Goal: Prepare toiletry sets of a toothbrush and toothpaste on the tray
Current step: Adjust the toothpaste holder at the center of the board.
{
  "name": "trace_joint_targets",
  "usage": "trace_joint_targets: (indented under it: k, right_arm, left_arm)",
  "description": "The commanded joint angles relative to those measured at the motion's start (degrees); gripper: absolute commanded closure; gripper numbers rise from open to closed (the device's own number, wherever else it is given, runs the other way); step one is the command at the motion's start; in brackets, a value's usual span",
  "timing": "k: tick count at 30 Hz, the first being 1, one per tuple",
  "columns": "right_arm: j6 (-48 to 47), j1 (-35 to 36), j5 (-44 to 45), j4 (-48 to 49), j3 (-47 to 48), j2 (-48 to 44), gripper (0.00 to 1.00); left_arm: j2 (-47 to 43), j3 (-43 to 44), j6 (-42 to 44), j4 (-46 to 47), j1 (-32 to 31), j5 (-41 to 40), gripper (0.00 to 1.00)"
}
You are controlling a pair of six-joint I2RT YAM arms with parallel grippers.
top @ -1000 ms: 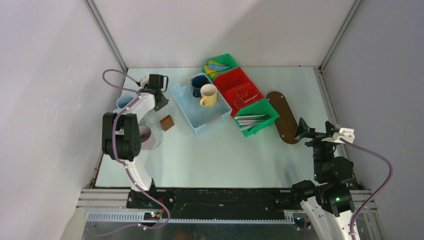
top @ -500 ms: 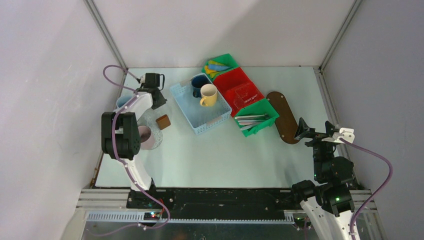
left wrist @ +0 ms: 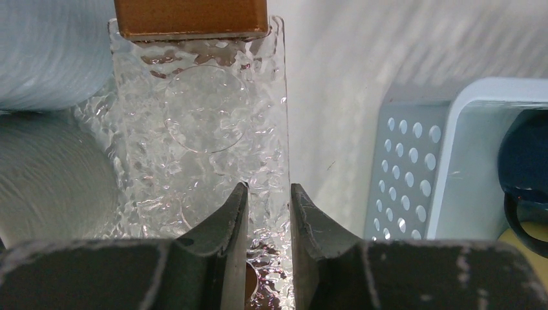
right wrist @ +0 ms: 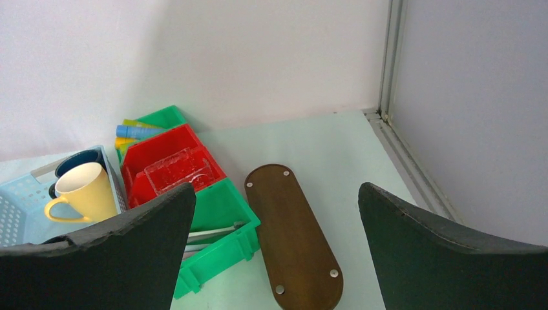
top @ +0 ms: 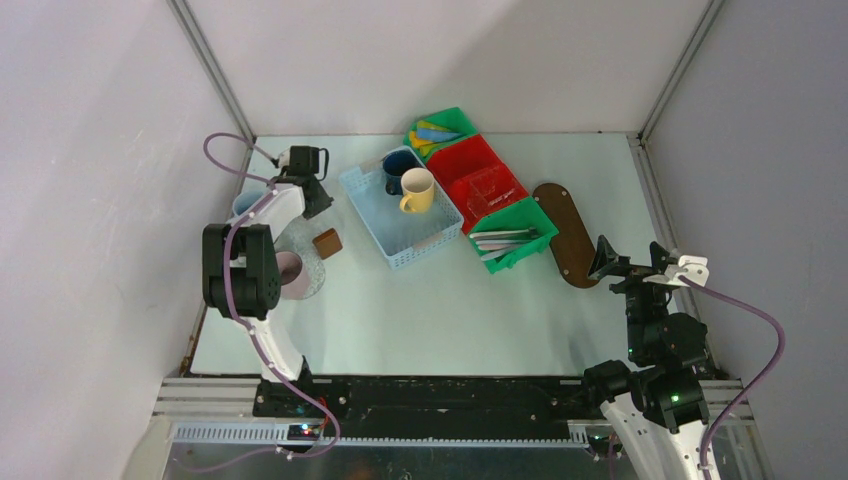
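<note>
The tray [top: 566, 232] is a dark brown oval board lying bare at the right, and it also fills the middle of the right wrist view [right wrist: 294, 239]. My right gripper [top: 630, 258] hovers open by its near end, nothing between its fingers [right wrist: 276, 187]. Pale toothbrushes [top: 503, 239] lie in a green bin, and small tubes [top: 434, 131] lie in the far green bin. A cream mug [top: 418, 190] and a dark blue mug [top: 398, 165] stand in the light blue basket [top: 412, 240]. My left gripper [left wrist: 267, 188] is shut on the edge of a clear textured container [left wrist: 200, 129] with a brown block [top: 326, 243] at its far end.
A pink mug [top: 290, 272] and a pale blue mug [top: 246, 203] stand close to the left arm, beside the clear container. A red bin [top: 478, 170] between the green bins holds another clear box. The basket wall [left wrist: 413, 168] is just right of my left fingers.
The left gripper has drawn the clear container and its brown block slightly to the left, away from the basket. The right arm has not moved.
</note>
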Motion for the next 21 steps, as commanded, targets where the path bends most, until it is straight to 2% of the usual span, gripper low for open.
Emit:
trace_joint_targets:
  k: [1, 6, 9, 13, 17, 21]
  right_arm:
    - [-0.5, 0.2, -0.3, 2.0, 0.0, 0.0, 0.01]
    - [-0.4, 0.3, -0.4, 2.0, 0.0, -0.1, 0.01]
    - [-0.5, 0.3, -0.4, 2.0, 0.0, 0.0, 0.01]
    - [-0.4, 0.3, -0.7, 2.2, 0.0, 0.1, 0.01]
    - [-0.3, 0.2, -1.3, 2.4, 0.0, 0.3, 0.01]
    - [-0.3, 0.2, -1.9, 2.5, 0.1, 0.5, 0.01]
  left_arm:
    - [0.1, 1.3, -3.2, -0.7, 0.5, -1.8, 0.82]
    - [0.5, 2.4, -3.4, -1.0, 0.6, -1.7, 0.81]
    - [0.5, 2.6, -3.3, -1.1, 0.6, -1.7, 0.77]
    - [-0.5, 2.4, -3.2, -1.0, 0.6, -1.3, 0.63]
    - [-2.1, 2.2, -2.9, -1.0, 0.5, -0.1, 0.42]
    - [-4.5, 2.1, -3.1, -1.3, 0.3, 1.1, 0.29]
